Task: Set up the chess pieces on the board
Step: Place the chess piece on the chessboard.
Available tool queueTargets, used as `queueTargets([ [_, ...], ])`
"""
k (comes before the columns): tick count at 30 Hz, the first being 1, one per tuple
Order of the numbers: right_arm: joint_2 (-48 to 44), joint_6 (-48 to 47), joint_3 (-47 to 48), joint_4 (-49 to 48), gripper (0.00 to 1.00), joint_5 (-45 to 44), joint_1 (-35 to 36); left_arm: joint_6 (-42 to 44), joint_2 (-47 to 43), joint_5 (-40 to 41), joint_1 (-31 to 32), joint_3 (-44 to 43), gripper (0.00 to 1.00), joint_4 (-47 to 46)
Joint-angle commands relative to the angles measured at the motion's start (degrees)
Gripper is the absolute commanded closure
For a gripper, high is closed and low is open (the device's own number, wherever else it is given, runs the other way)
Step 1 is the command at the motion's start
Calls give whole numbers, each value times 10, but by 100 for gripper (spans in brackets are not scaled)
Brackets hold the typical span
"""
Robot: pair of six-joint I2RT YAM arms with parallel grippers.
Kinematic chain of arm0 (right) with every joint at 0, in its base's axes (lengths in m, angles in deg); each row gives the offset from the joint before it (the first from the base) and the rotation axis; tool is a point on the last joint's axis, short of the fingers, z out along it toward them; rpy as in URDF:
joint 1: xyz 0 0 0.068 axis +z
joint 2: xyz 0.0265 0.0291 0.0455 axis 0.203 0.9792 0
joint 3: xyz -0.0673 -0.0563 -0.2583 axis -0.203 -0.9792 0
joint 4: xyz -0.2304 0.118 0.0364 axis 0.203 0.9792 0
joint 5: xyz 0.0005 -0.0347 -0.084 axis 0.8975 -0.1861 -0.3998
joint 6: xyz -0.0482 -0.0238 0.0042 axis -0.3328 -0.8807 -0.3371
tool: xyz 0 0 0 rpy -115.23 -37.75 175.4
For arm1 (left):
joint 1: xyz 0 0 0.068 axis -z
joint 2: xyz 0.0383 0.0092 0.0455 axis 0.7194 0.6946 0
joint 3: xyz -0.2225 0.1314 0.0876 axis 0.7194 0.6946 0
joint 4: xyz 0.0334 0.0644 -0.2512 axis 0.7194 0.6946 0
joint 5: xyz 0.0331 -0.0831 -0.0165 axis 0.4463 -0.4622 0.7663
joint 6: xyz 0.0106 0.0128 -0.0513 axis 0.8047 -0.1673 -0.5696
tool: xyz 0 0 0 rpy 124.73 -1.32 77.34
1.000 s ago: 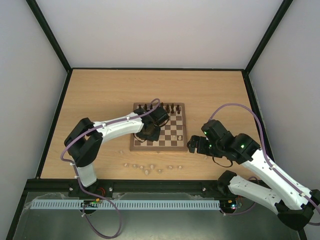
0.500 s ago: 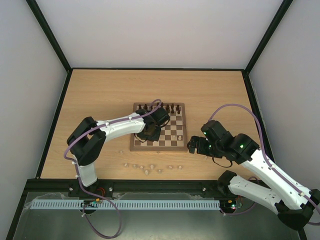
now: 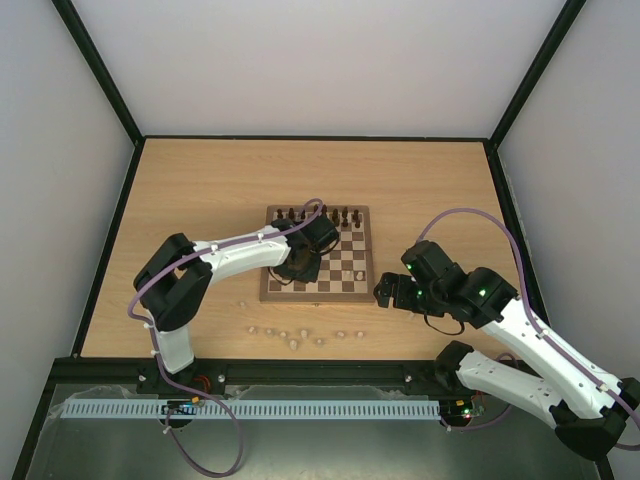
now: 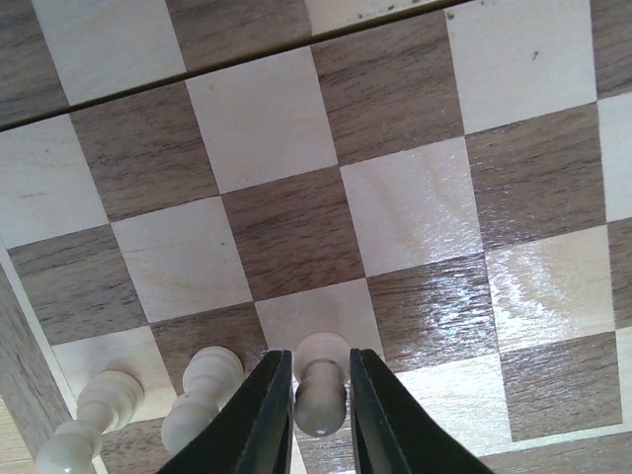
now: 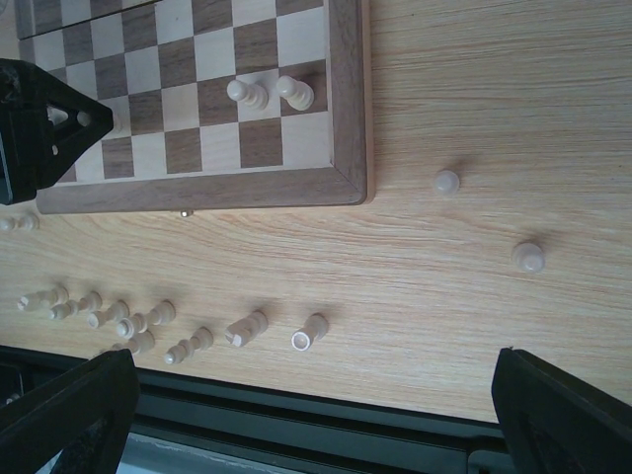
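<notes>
1. Left gripper [image 4: 321, 367] is right down over the board [image 4: 296, 227], jaws narrow, pinched against either side of a cream piece [image 4: 319, 395] that stands on a pale square.
2. Just beside it, in the same row, 2 neighbouring cream pieces [image 4: 202, 390] stand upright, clear of the black fingers [image 4: 259, 425].
3. Seen from above, the left arm [image 3: 235, 255] reaches across the near-left part of the board, and the dark pieces [image 3: 320, 213] line its far edge.
4. Over to the right gripper [image 5: 311, 360]: it hangs off the board's right side above the desk [image 5: 464, 79], jaws spread wide, nothing between them.
5. Its camera shows a corner pair [image 5: 245, 93] of cream pieces standing side by side on the board, near the border.
6. Loose cream pieces [image 5: 128, 318] lie scattered on the desk between the board and the near edge, some tipped over, and 2 stray ones [image 5: 446, 181] sit well apart from that cluster.
</notes>
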Motion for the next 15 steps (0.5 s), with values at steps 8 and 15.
queueTargets([
  [8, -6, 4, -10, 15, 1, 3, 2, 0, -4, 14, -4, -1, 71, 6],
  [15, 1, 3, -5, 16, 1, 4, 3, 1, -45, -1, -3, -76, 70, 51],
])
